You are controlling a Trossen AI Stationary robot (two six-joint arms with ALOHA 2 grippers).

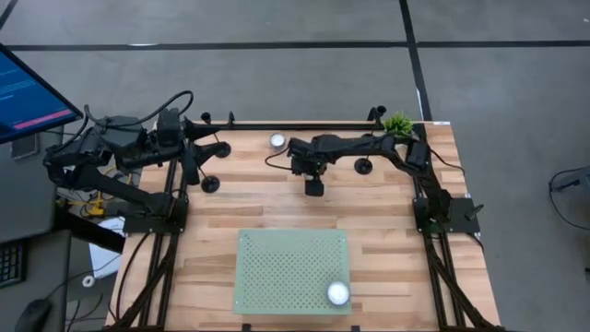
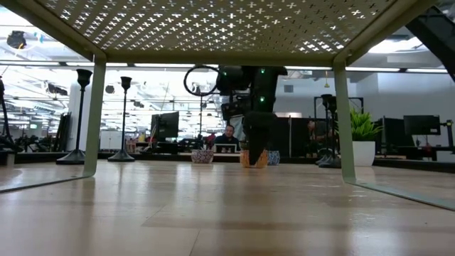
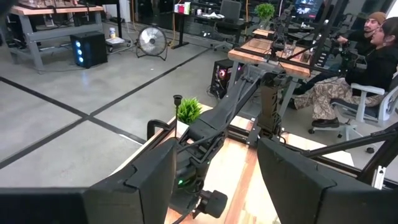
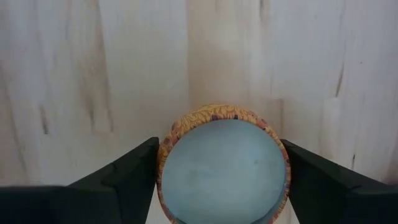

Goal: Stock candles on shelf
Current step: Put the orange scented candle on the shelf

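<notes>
The shelf (image 1: 286, 272), a pale green perforated panel on legs, stands at the table's near middle with one white candle (image 1: 338, 293) on its near right corner. Another candle (image 1: 277, 141) sits on the table near the far edge. My right gripper (image 1: 314, 187) points down over the table's middle, shut on a third candle (image 4: 224, 168) that has a pale blue top and an orange patterned wall. My left gripper (image 3: 217, 158) is held level and open above the far left corner, with nothing between its fingers. My right gripper pinches the candle's round wall (image 4: 163, 163) between its two fingers (image 4: 130, 171), one on each opposite side. The fingers come from above, pointing down. The candle stands upright with its base on the wooden tabletop (image 2: 254, 165).
Black stands with round bases (image 1: 211, 183) (image 1: 221, 147) (image 1: 364, 166) stand on the far half of the table. A small potted plant (image 1: 398, 123) is at the far right corner. The shelf's legs (image 2: 94, 117) (image 2: 343, 117) rise from the near table. People (image 3: 373, 56) sit beyond the table.
</notes>
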